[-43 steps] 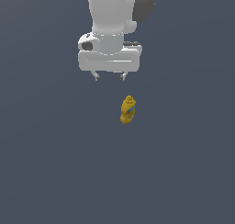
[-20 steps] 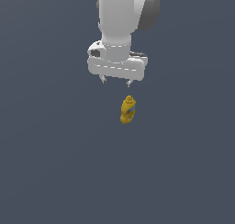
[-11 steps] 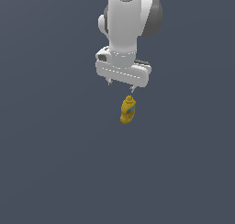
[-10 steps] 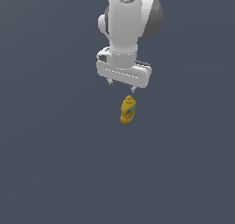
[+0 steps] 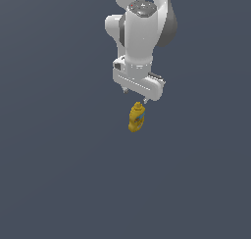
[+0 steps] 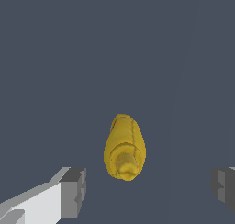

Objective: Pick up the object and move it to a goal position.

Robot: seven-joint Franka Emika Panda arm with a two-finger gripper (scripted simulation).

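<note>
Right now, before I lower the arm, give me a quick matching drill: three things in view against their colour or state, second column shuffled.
Column A:
1. bottle
2. gripper
3. floor

Column B:
a. open, just above the nozzle cap
b. flat dark grey-blue
c. yellow, not yet grasped

Pairs: 1-c, 2-a, 3-b. In the wrist view the bottle sits between the two spread fingers.

A bare simulated scene, not any real room: one flat, even slate-grey surface (image 5: 59, 174) fills both views with no walls, furniture, horizon or texture. The white arm (image 5: 142, 37) enters from 12 o'clock in the exterior view, smooth and plainly rendered, without cables or clutter
</note>
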